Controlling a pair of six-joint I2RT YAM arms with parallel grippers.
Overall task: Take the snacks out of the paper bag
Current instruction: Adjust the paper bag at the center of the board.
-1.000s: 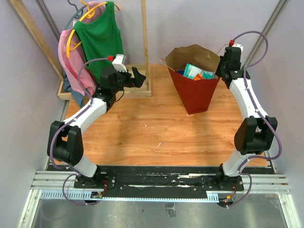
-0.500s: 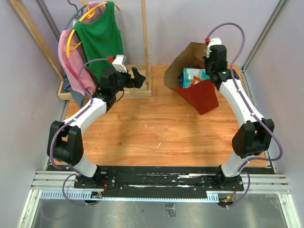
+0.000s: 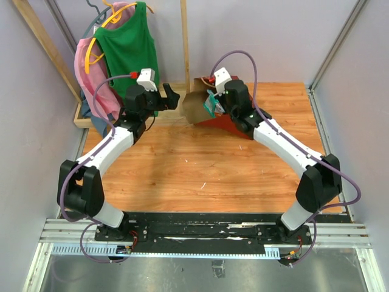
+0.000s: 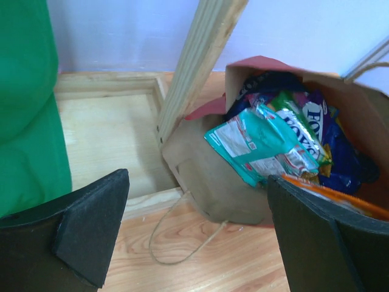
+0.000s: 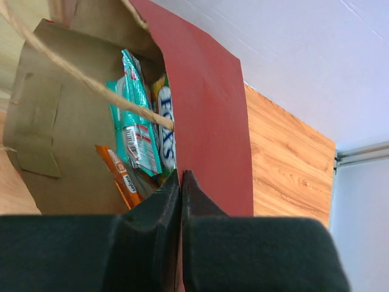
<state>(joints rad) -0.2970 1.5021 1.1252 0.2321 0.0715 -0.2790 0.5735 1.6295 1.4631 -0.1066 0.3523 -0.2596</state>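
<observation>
The paper bag (image 3: 197, 111) lies tipped on its side at the far middle of the table (image 3: 182, 164), with its mouth facing left. There is one bag. Four snacks show in its mouth: a teal packet (image 4: 258, 146), a green and purple packet (image 4: 304, 118), an orange packet (image 4: 328, 191) and a dark blue bag (image 4: 347, 165). The right gripper (image 5: 181, 179) has its two fingers pressed together on the bag's red wall. The left gripper (image 3: 171, 97) is just left of the mouth, with its fingers spread wide and holding nothing. A wooden post (image 4: 197, 67) stands right beside the mouth. One cord handle (image 4: 176, 234) lies on the table. A green top (image 3: 127, 52) and a pink top (image 3: 91, 73) hang at the far left.

Right tool (image 5: 181, 175) has dragged the paper bag (image 3: 196, 109) left, apparently tipped over.
</observation>
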